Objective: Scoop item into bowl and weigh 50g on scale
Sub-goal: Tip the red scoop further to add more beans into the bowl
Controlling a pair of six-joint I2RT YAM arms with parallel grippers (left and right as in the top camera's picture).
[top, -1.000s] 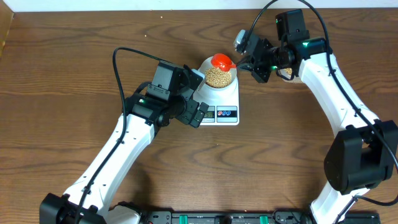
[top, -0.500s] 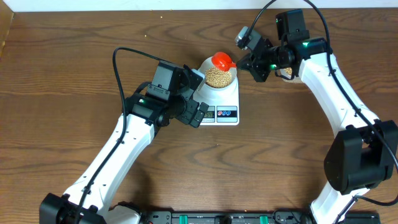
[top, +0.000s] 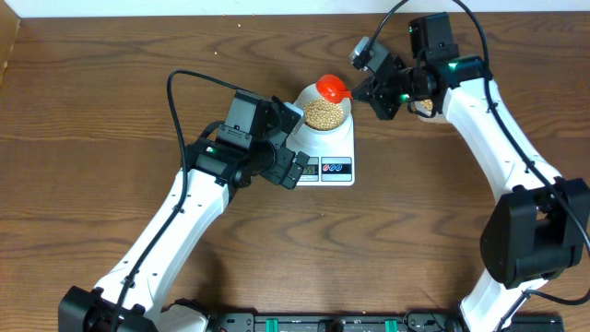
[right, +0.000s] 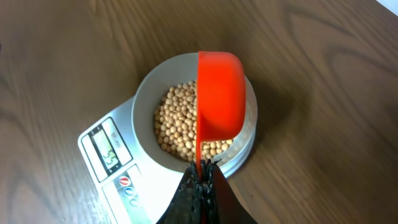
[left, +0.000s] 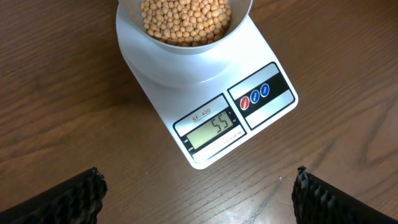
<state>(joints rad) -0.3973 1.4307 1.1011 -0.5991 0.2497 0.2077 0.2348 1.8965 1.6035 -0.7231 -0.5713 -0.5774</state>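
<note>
Here we see the bowl (right: 140,102) sitting on the scale (left: 186,81), well filled with beans (right: 177,121); the display (left: 213,129) reads 55. Our right claw (right: 200,177) is clenched on the handle of a red scoop (right: 219,93) held over the bowl. Our left claw (left: 199,190) hangs released, fingers spread wide, grasping nothing, above the table (left: 62,93) at the scale's left edge.

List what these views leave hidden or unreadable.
- Scoop inside: overhead and right wrist show only its red shell; contents hidden.
- Bowl far rim: cut by the top edge, left wrist view.
- Scale display digits: too small to read overhead.
- Buttons: markings too small, every view.
</note>
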